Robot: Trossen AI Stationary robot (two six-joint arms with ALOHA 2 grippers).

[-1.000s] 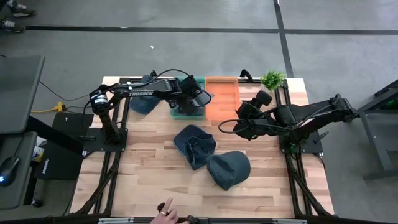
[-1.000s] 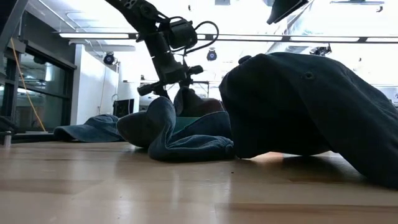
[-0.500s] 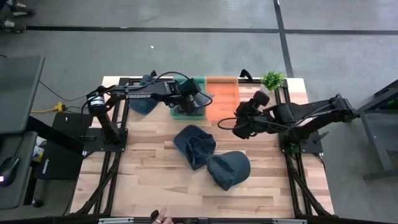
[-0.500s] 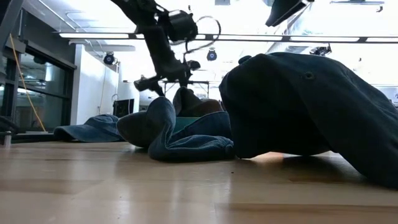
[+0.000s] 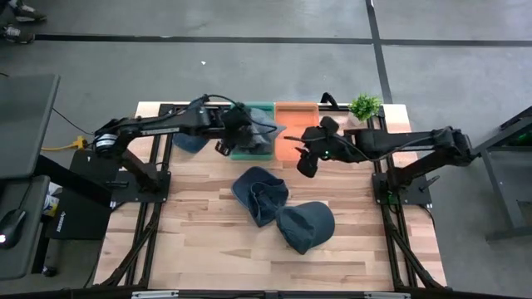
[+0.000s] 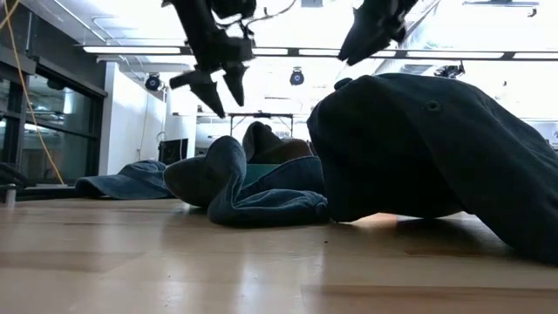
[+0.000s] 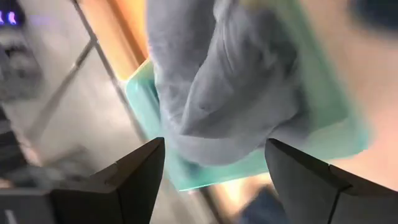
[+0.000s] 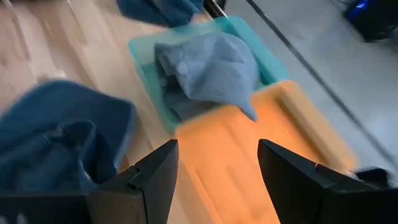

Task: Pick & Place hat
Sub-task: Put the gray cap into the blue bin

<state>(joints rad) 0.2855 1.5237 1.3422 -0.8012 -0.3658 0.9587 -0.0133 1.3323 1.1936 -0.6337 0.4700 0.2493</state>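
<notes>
From above, the wooden table [image 5: 199,241] carries a green bin [image 5: 256,141] and an orange bin [image 5: 295,124] side by side at its far edge. A grey-blue hat [image 5: 264,126] lies in the green bin, its brim poking toward the orange one. The left gripper [image 5: 223,143] sits just beside the green bin, empty. The right gripper [image 5: 304,159] hangs at the near edge of the orange bin — also empty. Two dark blue hats lie mid-table, touching: a crumpled one [image 5: 259,193] and a rounder one [image 5: 306,226]. Another blue hat [image 5: 189,139] sits behind the left arm; a small plant [image 5: 364,105] stands at the far right corner.

At table height, both grippers are up in the air (the left gripper [image 6: 215,87], fingers spread) above the dark hats [image 6: 418,148].

Left wrist: fingers [image 7: 134,174] wide apart, nothing between them — the grey-blue hat [image 7: 217,87] fills the green bin [image 7: 336,118].

Right wrist: fingers [image 8: 155,174] wide, the orange bin [image 8: 249,162] between them, the hat [image 8: 208,68] in the green bin [image 8: 146,53] beyond.
</notes>
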